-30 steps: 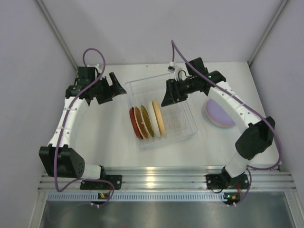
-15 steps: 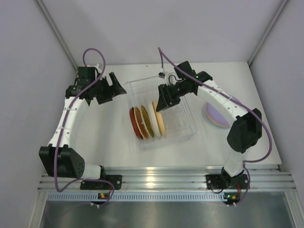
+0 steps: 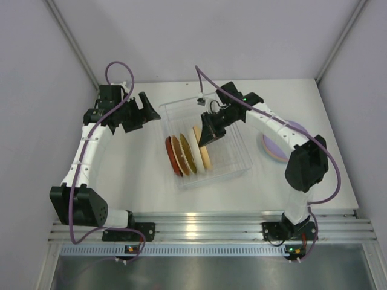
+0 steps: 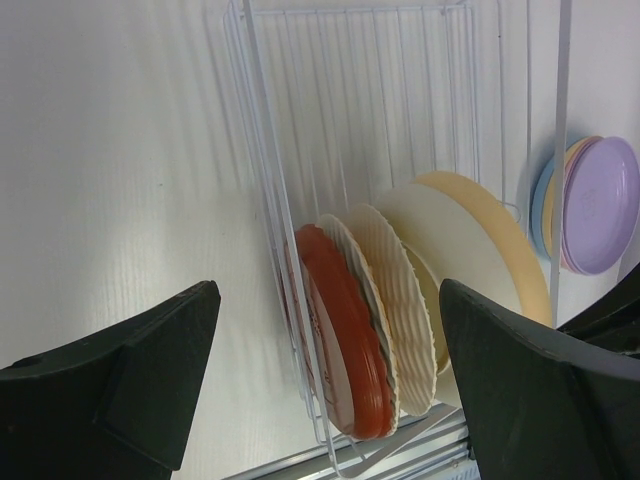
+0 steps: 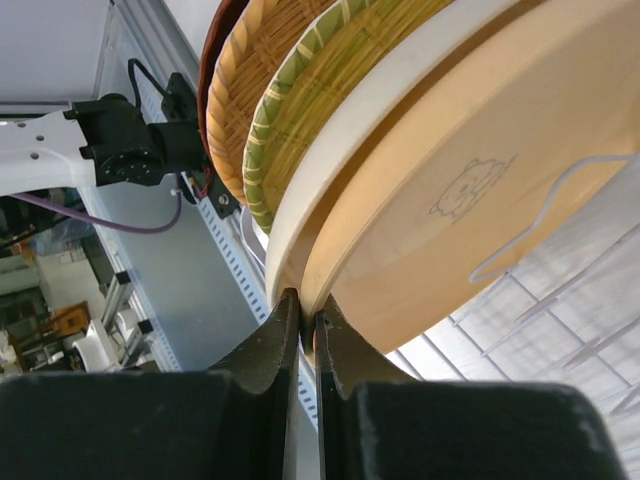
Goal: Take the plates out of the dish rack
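The dish rack (image 3: 242, 158), a clear tub, holds several plates on edge: a red plate (image 3: 171, 158), woven ones, a cream plate (image 5: 318, 180) and, rightmost, an orange plate (image 3: 203, 154). My right gripper (image 3: 205, 138) reaches into the rack from the right. In the right wrist view the right gripper (image 5: 306, 312) is shut on the rim of the orange plate (image 5: 460, 190), one finger wedged between it and the cream plate. My left gripper (image 3: 149, 112) hangs open left of the rack; the left wrist view shows the red plate (image 4: 345, 340) beyond its spread fingers.
A stack of plates with a lavender one on top (image 3: 276, 148) lies flat on the table right of the rack, also visible as a stack (image 4: 598, 205) in the left wrist view. The metal rail (image 3: 205, 225) runs along the near table edge.
My right gripper has come down a little to the standing plates and shut on the orange plate's rim. The left arm has not moved.
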You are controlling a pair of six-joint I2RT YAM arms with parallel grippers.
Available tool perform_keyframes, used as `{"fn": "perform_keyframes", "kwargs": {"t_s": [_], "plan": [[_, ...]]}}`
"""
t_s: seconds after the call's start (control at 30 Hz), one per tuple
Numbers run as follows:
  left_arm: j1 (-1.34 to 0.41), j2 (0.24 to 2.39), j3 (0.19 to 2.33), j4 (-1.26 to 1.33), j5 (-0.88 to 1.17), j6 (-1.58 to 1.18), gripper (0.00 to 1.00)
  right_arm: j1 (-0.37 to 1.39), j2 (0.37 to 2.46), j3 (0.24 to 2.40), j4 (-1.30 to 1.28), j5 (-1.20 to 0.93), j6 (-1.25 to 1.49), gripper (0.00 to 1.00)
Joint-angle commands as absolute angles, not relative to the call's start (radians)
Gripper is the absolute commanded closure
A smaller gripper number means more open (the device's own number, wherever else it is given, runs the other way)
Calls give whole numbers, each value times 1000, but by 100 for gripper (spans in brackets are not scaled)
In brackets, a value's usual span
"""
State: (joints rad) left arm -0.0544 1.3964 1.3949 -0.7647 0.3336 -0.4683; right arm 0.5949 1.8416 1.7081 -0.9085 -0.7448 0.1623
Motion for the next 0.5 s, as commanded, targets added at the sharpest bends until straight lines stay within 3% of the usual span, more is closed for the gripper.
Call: {"fn": "perform_keyframes", "kwargs": {"t_s": [0.0,0.47], "plan": [[-58,1362,1393,-753,327,-451,3,598,1821,1762,-880,-767,123,99],[-57,1356,1394,-756,327,-453,3,368,1611,1732,-617,-1014,322,100]]}}
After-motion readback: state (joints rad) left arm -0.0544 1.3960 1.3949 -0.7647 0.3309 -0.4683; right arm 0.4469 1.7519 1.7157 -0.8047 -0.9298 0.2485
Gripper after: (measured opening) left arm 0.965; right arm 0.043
